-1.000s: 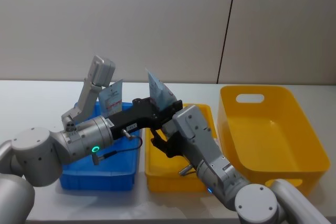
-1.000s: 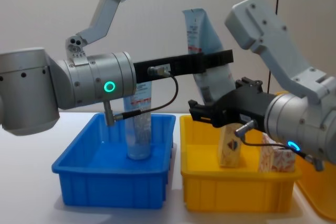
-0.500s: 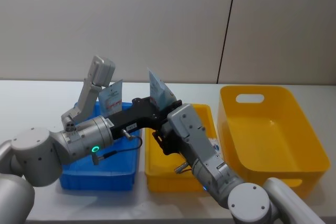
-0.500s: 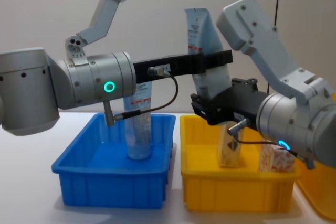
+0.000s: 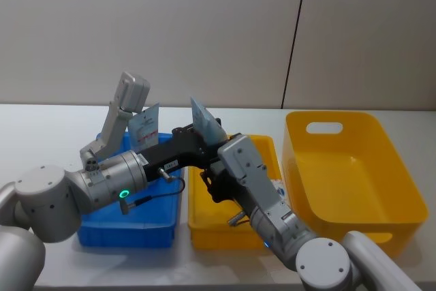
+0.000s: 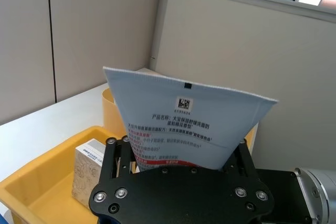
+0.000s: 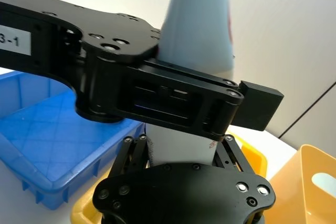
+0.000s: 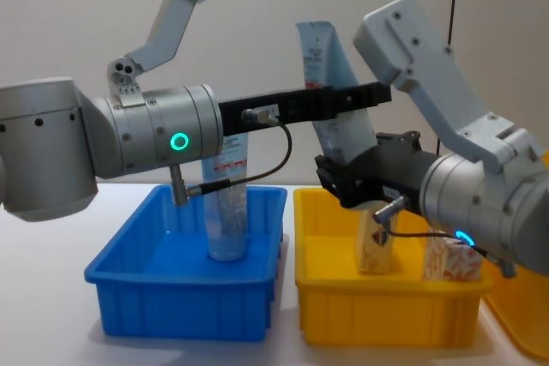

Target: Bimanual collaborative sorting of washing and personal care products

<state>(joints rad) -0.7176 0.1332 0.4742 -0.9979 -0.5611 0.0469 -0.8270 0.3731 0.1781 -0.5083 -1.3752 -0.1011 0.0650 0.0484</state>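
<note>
A pale-blue squeeze tube with a red-white label stands upright in the air over the small yellow bin, crimped end up. My left gripper reaches across from the left and is shut on the tube's middle. Just below it, my right gripper closes on the tube's lower part; in the right wrist view its fingers press the tube on both sides. A second tube stands in the blue bin. Two cream boxes stand in the small yellow bin.
A large yellow tub with a handle slot sits at the right of the small yellow bin. The blue bin is at the left, under my left arm. The three containers stand close together on a white table before a grey wall.
My right gripper stayed at the tube's lower part and shifted only slightly. The tube's top tipped slightly left. The left arm barely moved.
</note>
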